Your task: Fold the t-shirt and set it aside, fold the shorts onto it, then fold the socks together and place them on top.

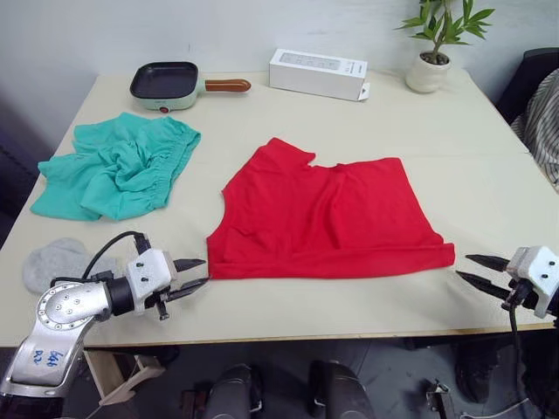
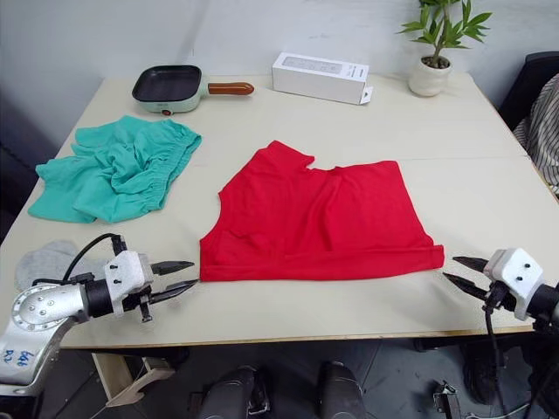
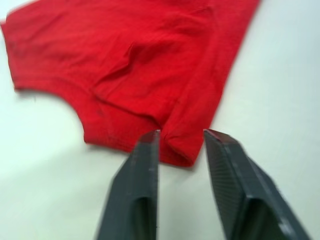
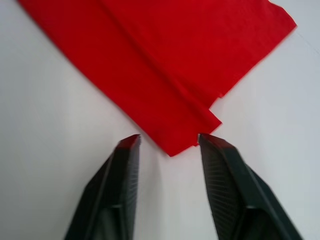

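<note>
Red t-shirt [image 1: 327, 214] lies flat mid-surface [image 1: 288, 305]. Closing too shallow at either near corner could pinch only 1 layer, so the fold drags crooked. Left gripper [image 1: 190, 277] and right gripper [image 1: 476, 269] sit low, level, spread, each just short of its corner.
</note>
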